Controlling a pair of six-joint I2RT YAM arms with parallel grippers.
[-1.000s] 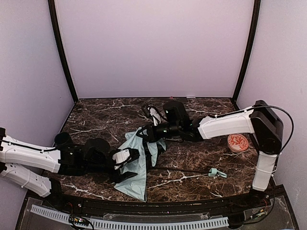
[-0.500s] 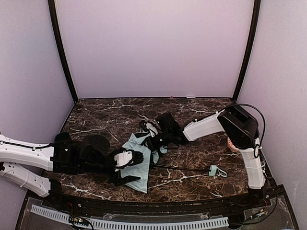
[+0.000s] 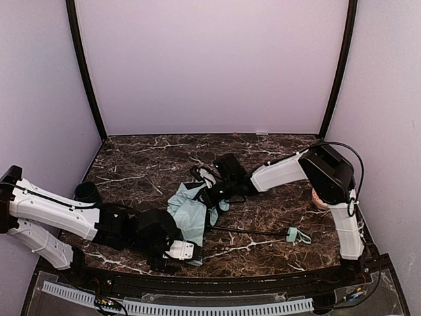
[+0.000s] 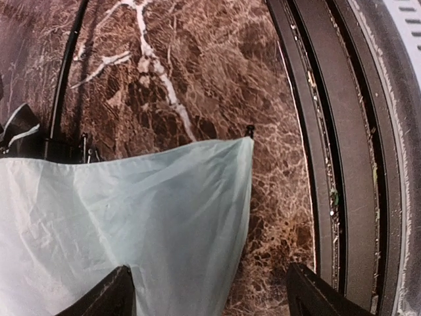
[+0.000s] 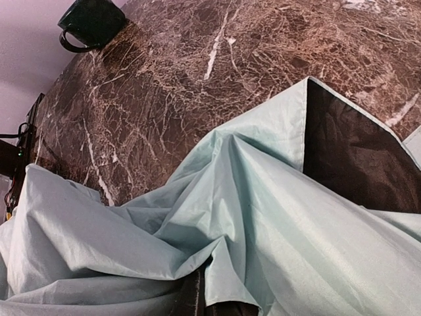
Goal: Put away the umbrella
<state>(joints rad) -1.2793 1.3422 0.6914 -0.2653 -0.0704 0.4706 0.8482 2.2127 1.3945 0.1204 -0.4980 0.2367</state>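
Note:
The umbrella lies half collapsed mid-table, a crumpled pale mint canopy with black lining. Its thin black shaft runs right to a small mint handle. My right gripper reaches in from the right and is shut on gathered canopy fabric, which bunches over its jaws. My left gripper is low at the canopy's near corner, by the front edge. In the left wrist view it is open; the mint cloth lies flat by the left finger, not pinched.
A black mug stands at the left of the marble table. A red-patterned dish shows partly behind the right arm. The black front rail runs close to my left gripper.
My left gripper has opened wider, pulled off the canopy and dropped back toward the front edge. The right arm folded in to the left, bunching the canopy shorter.

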